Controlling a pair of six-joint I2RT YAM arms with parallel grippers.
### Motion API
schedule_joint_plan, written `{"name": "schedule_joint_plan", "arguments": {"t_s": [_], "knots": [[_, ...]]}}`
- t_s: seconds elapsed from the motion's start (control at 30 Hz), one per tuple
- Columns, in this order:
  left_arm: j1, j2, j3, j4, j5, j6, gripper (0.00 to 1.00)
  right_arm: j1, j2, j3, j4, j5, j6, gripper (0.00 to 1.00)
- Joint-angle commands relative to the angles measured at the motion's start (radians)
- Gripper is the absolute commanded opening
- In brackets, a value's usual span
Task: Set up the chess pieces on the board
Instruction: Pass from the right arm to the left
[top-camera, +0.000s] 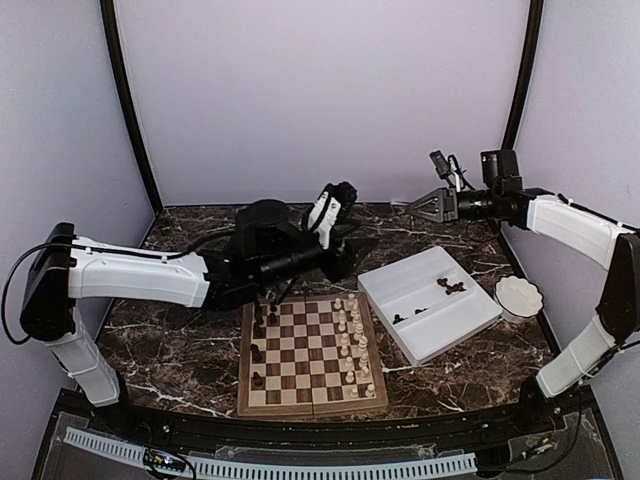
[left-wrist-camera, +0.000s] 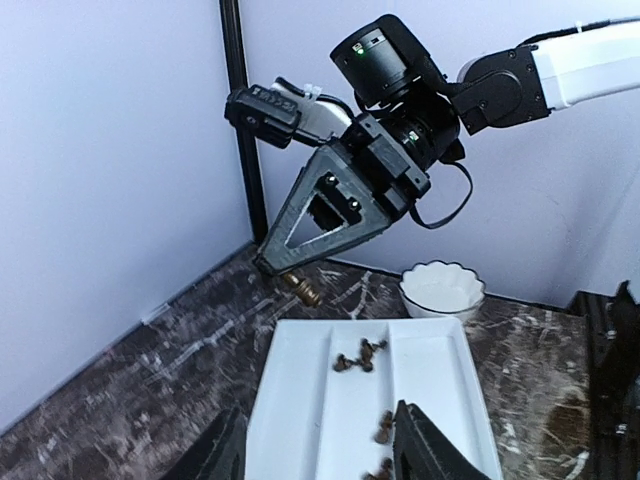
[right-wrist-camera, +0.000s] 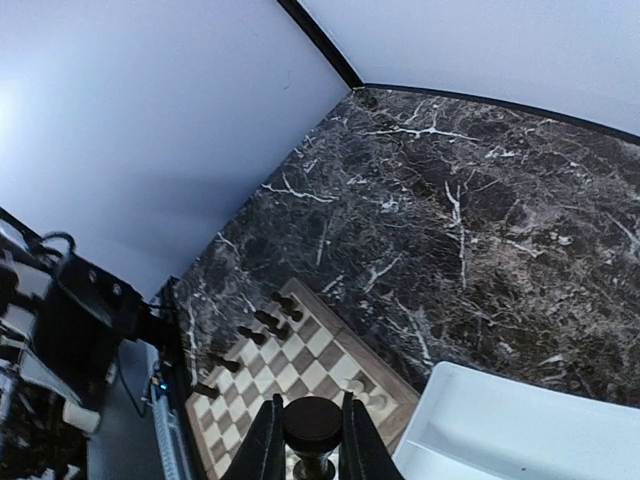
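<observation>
The right gripper (right-wrist-camera: 312, 440) is pinching a dark chess piece (right-wrist-camera: 312, 420) between its fingers, with the board (right-wrist-camera: 320, 350) lying below it. The left gripper (left-wrist-camera: 320, 455) is hanging open above the white tray (left-wrist-camera: 300, 400), gripping nothing.

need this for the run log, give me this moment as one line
left gripper: open, empty | right gripper: shut on dark piece, held high | board: partly set | tray: some dark pieces inside
</observation>
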Motion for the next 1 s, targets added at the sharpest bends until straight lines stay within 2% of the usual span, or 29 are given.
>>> {"name": "schedule_joint_plan", "arguments": {"t_s": [0.0, 0.1, 0.2, 0.37, 0.6, 0.97], "knots": [[-0.071, 0.133, 0.076, 0.391, -0.203, 0.271, 0.53, -0.030, -0.015, -0.092, 0.355, -0.043, 0.495, 0.00], [-0.106, 0.248, 0.153, 0.468, -0.293, 0.401, 0.53, -0.047, -0.027, -0.163, 0.510, -0.038, 0.708, 0.00], [-0.115, 0.321, 0.215, 0.523, -0.331, 0.459, 0.54, -0.050, -0.045, -0.202, 0.600, -0.034, 0.808, 0.00], [-0.116, 0.420, 0.329, 0.501, -0.318, 0.490, 0.57, -0.049, -0.065, -0.230, 0.638, -0.026, 0.858, 0.00], [-0.115, 0.509, 0.453, 0.440, -0.350, 0.507, 0.55, -0.050, -0.089, -0.274, 0.738, -0.043, 0.948, 0.00], [-0.103, 0.567, 0.521, 0.408, -0.367, 0.488, 0.48, -0.050, -0.106, -0.313, 0.826, -0.060, 1.024, 0.00]]}}
